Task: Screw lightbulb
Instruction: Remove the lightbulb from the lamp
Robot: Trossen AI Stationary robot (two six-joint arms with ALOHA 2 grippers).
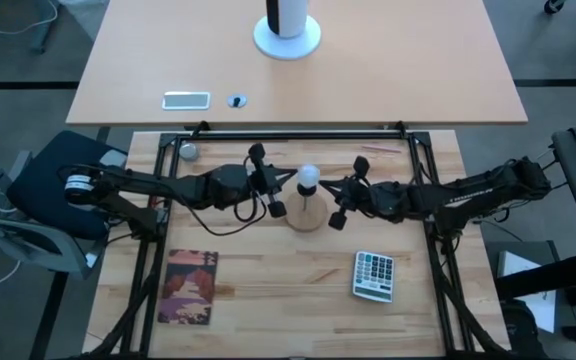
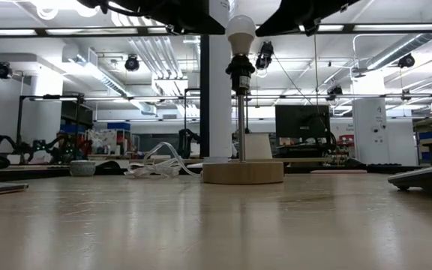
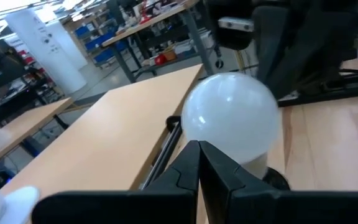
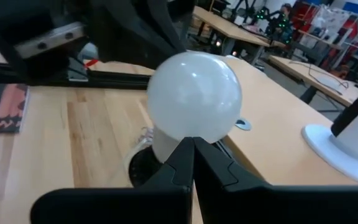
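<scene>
- High view shows my whole wooden table point(image 1: 268, 300), with my two arms reaching in from each side toward the middle. My left gripper point(image 1: 277, 209) and my right gripper point(image 1: 336, 219) sit just beside the bulb, one on each side.
- Both of my jaws are pressed together and hold nothing.
- I think the bulb is already sitting in its socket point(image 2: 240, 75), so the turning step is about to start or is finished. I cannot tell how tight it is. Next I would need to spread my jaws and close them gently on the glass.
- Low and high views show the thin lamp pole point(image 2: 241, 124).
- All the views show the lightbulb point(image 3: 230, 119) very near my closed fingertips point(image 3: 199, 163).
</scene>
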